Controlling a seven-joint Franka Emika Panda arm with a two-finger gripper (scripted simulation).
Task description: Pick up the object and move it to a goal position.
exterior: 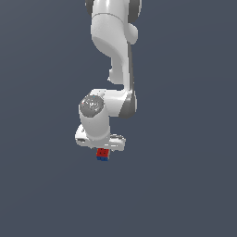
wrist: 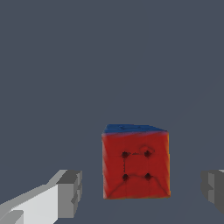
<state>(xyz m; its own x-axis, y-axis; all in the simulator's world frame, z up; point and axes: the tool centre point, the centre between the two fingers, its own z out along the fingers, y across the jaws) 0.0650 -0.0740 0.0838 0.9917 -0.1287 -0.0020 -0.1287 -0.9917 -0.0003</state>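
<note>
The object (wrist: pixel 135 164) is a small block with a red face bearing dark dots and a blue layer along one edge. In the wrist view it sits between my two grey fingertips, with a gap on each side, so neither pad touches it. My gripper (wrist: pixel 142 192) is open around it. In the exterior view the object (exterior: pixel 102 154) shows just under the white hand (exterior: pixel 99 139), red above blue. The hand hides the fingers in that view.
The ground is a plain dark grey surface in both views. The white arm (exterior: pixel 115 51) reaches down from the top of the exterior view. No goal marker shows.
</note>
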